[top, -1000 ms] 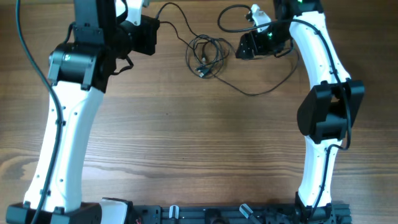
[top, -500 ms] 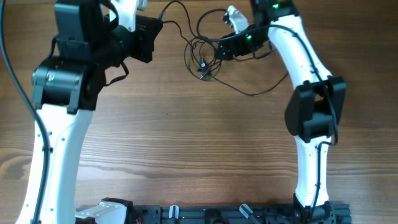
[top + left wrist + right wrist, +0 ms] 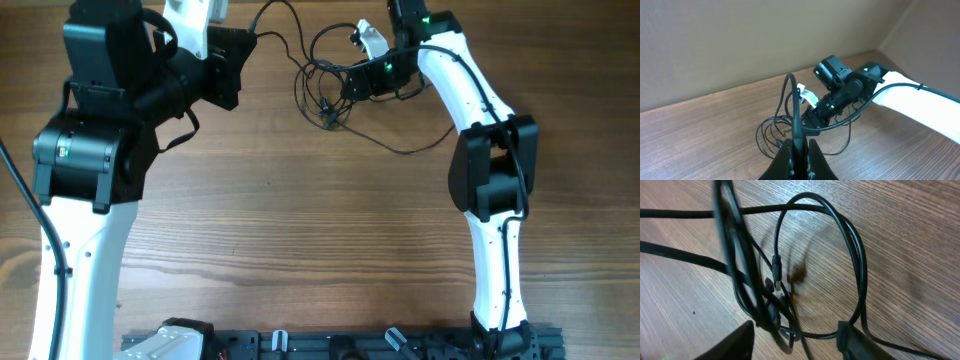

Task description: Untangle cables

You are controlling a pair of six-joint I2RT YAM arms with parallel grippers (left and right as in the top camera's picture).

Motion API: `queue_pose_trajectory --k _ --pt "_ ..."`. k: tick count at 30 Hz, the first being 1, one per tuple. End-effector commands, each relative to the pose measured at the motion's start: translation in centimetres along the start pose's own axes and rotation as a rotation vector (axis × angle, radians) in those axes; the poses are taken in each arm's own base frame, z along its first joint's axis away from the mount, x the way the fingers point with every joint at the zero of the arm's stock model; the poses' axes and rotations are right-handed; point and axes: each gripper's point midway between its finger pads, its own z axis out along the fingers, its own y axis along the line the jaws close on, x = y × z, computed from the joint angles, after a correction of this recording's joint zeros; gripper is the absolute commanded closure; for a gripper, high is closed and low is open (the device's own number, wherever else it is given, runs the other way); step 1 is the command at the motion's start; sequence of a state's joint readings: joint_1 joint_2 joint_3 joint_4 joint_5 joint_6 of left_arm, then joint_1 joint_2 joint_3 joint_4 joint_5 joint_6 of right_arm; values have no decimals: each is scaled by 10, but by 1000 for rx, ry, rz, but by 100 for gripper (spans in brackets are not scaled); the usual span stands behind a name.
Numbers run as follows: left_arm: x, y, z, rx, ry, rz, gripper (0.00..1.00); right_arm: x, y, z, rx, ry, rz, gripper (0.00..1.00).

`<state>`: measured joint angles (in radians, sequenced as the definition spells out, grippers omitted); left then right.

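Left jaws clamp tight on one black strand of the cables [image 3: 322,88]. In the left wrist view the strand rises from between them and arches over toward the knot. Right jaws stand partly open, low over the wood, their two tips astride the tangle with several strands running through the gap. Neither tip is seen pressing a strand, so nothing is gripped on that side.

Just ahead of those tips, in the right wrist view, a round loop lies on the wood. A small plug [image 3: 776,271] shows inside it, beside a dense bunch of crossed cords.

From overhead, the cables sit at the far edge of the bench [image 3: 300,230], between the two arms, with a knotted cluster of small loops in the middle. One thin line runs from the cluster up and left to the head of the left arm [image 3: 85,190]. A larger loop curls up against the head of the right arm [image 3: 490,170]. A long slack strand sweeps out over the wood to the right before curving back toward that arm.
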<state>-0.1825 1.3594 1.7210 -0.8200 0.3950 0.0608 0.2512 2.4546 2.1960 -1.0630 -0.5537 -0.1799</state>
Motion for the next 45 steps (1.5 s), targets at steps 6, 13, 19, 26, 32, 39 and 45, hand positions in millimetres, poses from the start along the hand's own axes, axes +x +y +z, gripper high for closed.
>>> queue_pose_trajectory --k 6,13,19,26,32,39,45 --pt "-9 -9 -11 26 -35 -2 96 -8 19 18 -89 -25 -5 73" --pt "-9 -9 -11 25 -36 -2 96 -10 21 19 -90 -31 3 96" --pt "-9 -9 -11 25 -36 -1 96 -11 21 19 -89 -33 24 95" --pt "-6 11 -5 -75 -22 1 96 -16 17 4 -86 -57 35 95" --pt "7 22 20 -82 37 -3 96 -35 21 -61 -60 -167 -8 95" --pt "26 40 56 -95 114 -26 96 -40 27 -143 4 -277 -38 95" --pt "42 64 78 -171 169 -13 96 -32 31 -191 53 -325 -48 95"
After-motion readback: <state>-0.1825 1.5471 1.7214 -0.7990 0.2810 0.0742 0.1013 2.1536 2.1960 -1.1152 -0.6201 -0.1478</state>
